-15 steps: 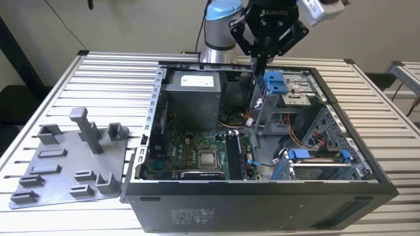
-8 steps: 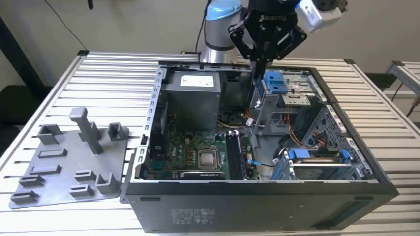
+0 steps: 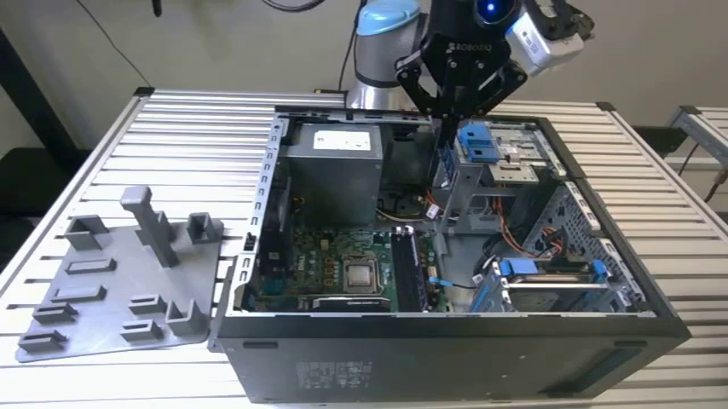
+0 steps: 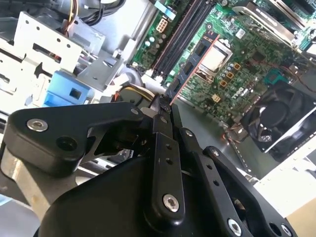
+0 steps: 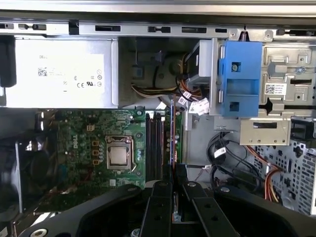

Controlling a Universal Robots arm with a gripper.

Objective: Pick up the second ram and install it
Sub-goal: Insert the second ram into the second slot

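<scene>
The second ram [image 4: 195, 61] is a long narrow stick with black chips and a reddish edge. My gripper [image 4: 162, 106] is shut on one end of it. In the first wrist view the ram [image 5: 172, 133] shows edge-on, running out from the gripper [image 5: 173, 180] above the black memory slots [image 5: 155, 143] of the green motherboard. In the exterior view the gripper [image 3: 446, 119] hangs over the back of the open computer case [image 3: 455, 341], well above the motherboard, with the memory slots [image 3: 407, 266] lower and nearer the front.
Inside the case are the processor socket [image 3: 361, 274], the grey power supply [image 3: 341, 162], a blue drive bracket [image 3: 483, 141] and loose cables [image 5: 192, 103]. A grey plastic holder tray [image 3: 114, 290] with upright posts lies on the slatted table at the exterior view's left.
</scene>
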